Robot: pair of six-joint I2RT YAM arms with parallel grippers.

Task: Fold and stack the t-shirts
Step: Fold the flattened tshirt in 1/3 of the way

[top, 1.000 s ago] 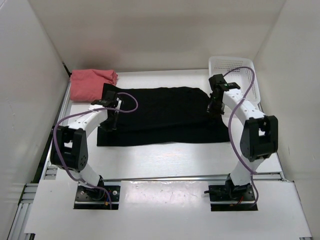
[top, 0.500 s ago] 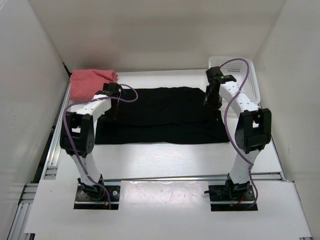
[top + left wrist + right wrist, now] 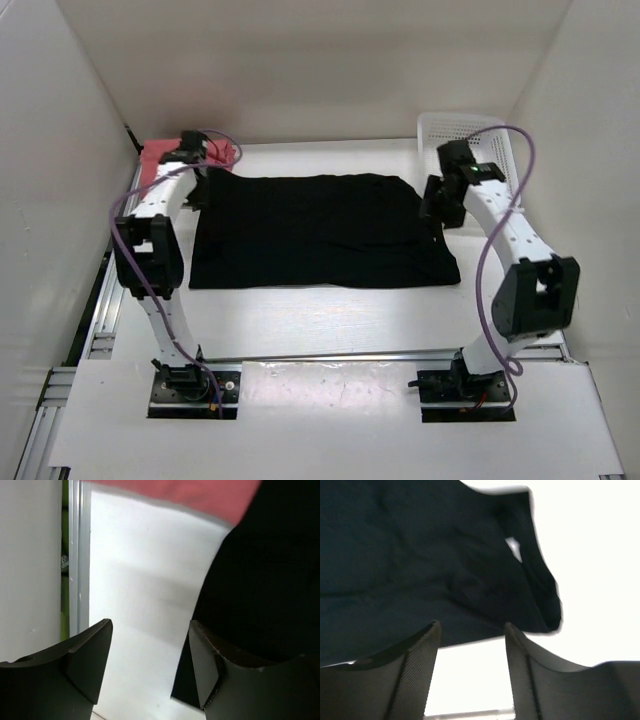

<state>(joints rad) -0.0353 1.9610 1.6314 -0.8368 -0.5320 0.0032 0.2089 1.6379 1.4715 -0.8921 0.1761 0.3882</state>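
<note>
A black t-shirt (image 3: pixel 320 230) lies spread flat in the middle of the table, folded over on itself. A salmon pink t-shirt (image 3: pixel 158 165) sits bunched at the back left corner, partly behind my left arm. My left gripper (image 3: pixel 197 188) hangs open at the black shirt's back left corner. In the left wrist view the gripper (image 3: pixel 150 630) has bare table between its fingers, the black t-shirt (image 3: pixel 270 565) to the right and the pink t-shirt (image 3: pixel 190 492) at the top. My right gripper (image 3: pixel 438 208) is open at the shirt's right edge. In its wrist view the gripper (image 3: pixel 470 627) is empty above the black t-shirt (image 3: pixel 420 555).
A white perforated basket (image 3: pixel 470 132) stands at the back right corner, just behind my right arm. White walls close in the table on three sides. A metal rail (image 3: pixel 80 555) runs along the left table edge.
Both grippers have opened and let go of the black t-shirt, which now lies flat. The left arm swung back and left toward the pink shirt; the right gripper moved up.
</note>
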